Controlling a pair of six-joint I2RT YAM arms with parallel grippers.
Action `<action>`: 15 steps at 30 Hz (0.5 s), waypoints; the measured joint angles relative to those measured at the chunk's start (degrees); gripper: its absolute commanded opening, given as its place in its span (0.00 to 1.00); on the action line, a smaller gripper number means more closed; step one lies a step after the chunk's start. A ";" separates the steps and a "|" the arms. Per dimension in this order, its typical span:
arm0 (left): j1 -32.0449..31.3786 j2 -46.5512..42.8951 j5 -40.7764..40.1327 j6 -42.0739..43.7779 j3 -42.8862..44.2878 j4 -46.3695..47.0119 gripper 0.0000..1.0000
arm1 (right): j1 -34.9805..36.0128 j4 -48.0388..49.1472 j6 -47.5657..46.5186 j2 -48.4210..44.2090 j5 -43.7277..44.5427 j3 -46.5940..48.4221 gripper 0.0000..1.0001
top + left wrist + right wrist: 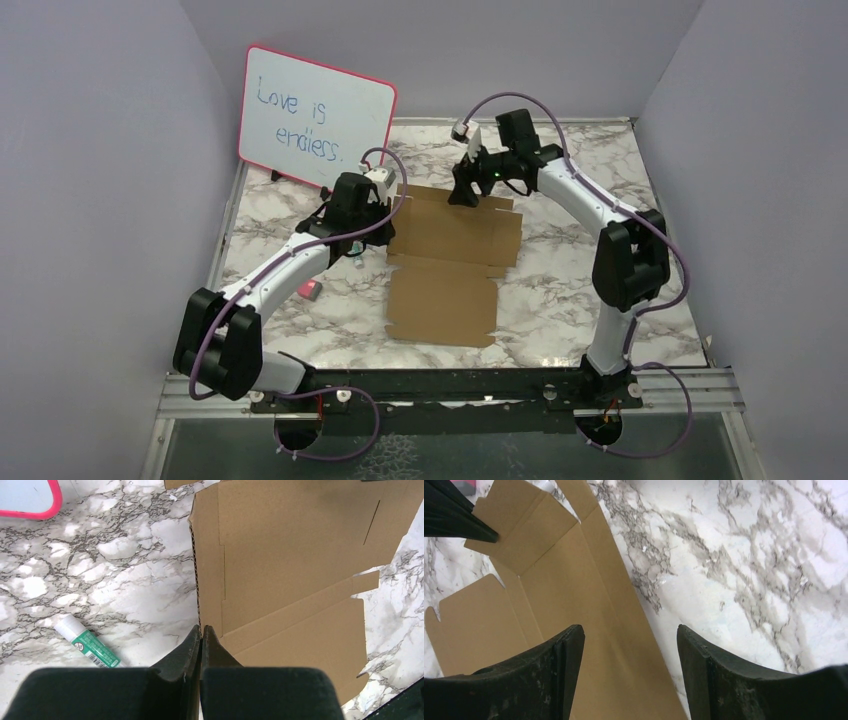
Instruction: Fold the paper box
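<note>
1. As the box lies unfolded in the middle of the table with its far half raised, its long axis runs from the arm bases toward the far wall. No arm touches its near panel.
2. A glue stick lies on the marble left of the box, apart from it.
3. The left gripper stands at the left edge of the box, beside the far half. Its jaws are pressed together and the tips meet the corrugated edge. I cannot tell if the edge is nipped between them.
4. The right gripper hangs over the far edge of the box. Its jaws are spread wide and hold nothing: one finger is above the cardboard, the other above bare marble.
5. I judge that both arms are placed for the far half. The left one is nearer to a side flap, and that flap runs along the long axis away from its tips.
</note>
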 measured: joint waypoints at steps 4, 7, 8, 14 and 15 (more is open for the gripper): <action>0.00 -0.55 0.50 0.63 0.00 0.13 0.00 | 0.00 -2.69 -3.26 2.93 -0.52 4.31 0.70; 0.00 -0.57 1.18 0.87 0.00 0.15 0.00 | -0.04 -5.22 -5.57 5.42 -0.81 6.78 0.66; 0.00 -0.57 1.27 0.90 0.00 0.15 0.00 | -0.04 -6.12 -6.27 6.08 -0.87 7.34 0.65; 0.00 -0.94 1.92 0.92 0.00 0.15 0.00 | -0.55 -11.82 -10.16 8.39 -2.10 9.57 0.51; 0.00 -1.01 1.99 0.90 0.00 0.17 0.00 | -0.70 -12.94 -10.71 8.79 -2.56 10.40 0.48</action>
